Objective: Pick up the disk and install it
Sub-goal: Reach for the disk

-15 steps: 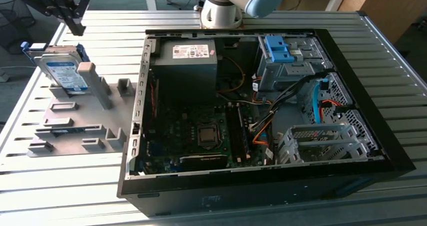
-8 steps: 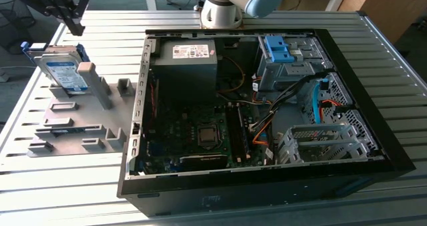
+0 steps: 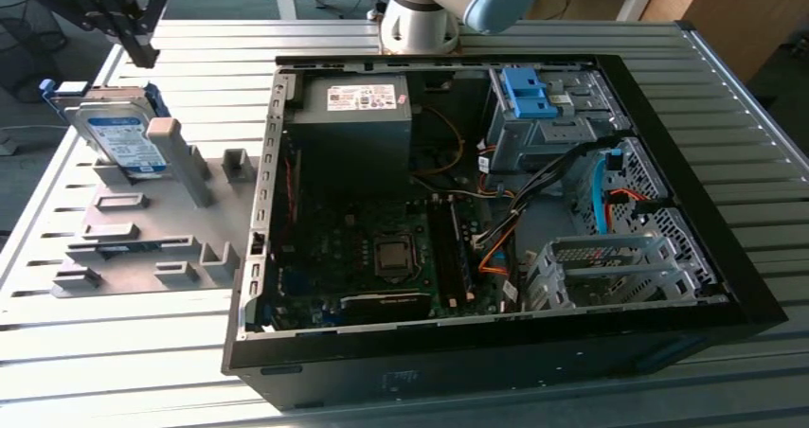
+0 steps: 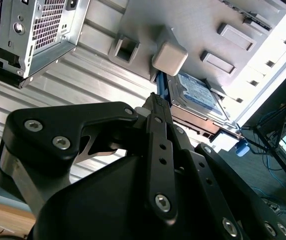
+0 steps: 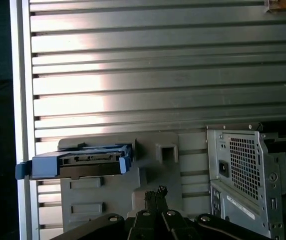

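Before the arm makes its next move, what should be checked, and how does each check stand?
1. Disk in its grey holder: ok, standing on edge.
2. Gripper near the disk: ok, not touching.
3. Jaws open: not ok, shut.
4. Jaws empty: ok.
5. Computer case open: ok.
6. Cables clear of the metal cage: cannot tell.

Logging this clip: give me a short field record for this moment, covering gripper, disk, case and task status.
tool: gripper shut, empty, near the disk, not touching it
target: disk propped tilted in the grey holder
position: holder to the exterior view's left of the case
case: case open, lying on the slatted table
status: disk not yet picked up, not installed
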Motion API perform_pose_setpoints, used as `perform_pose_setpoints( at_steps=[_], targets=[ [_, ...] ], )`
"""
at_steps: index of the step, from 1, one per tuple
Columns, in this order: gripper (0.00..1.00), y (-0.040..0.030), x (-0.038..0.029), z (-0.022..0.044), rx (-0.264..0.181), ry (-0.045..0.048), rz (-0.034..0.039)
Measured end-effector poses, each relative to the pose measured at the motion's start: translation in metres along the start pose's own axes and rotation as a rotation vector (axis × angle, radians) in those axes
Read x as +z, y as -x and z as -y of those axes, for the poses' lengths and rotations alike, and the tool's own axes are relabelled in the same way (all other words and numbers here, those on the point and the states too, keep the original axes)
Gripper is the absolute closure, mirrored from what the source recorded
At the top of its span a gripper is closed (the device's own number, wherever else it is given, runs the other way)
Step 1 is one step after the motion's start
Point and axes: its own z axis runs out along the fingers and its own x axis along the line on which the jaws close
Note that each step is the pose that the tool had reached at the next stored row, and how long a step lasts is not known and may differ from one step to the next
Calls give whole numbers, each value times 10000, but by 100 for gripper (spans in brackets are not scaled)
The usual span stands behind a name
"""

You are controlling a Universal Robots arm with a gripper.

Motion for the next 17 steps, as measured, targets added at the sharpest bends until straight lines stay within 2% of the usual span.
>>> perform_pose_setpoints(
  at_steps=[11, 17],
  targets=[
    [89, -62, 5, -16, -1, 0, 0],
    [89, -150, 12, -45, 0, -2, -2]
  ],
)
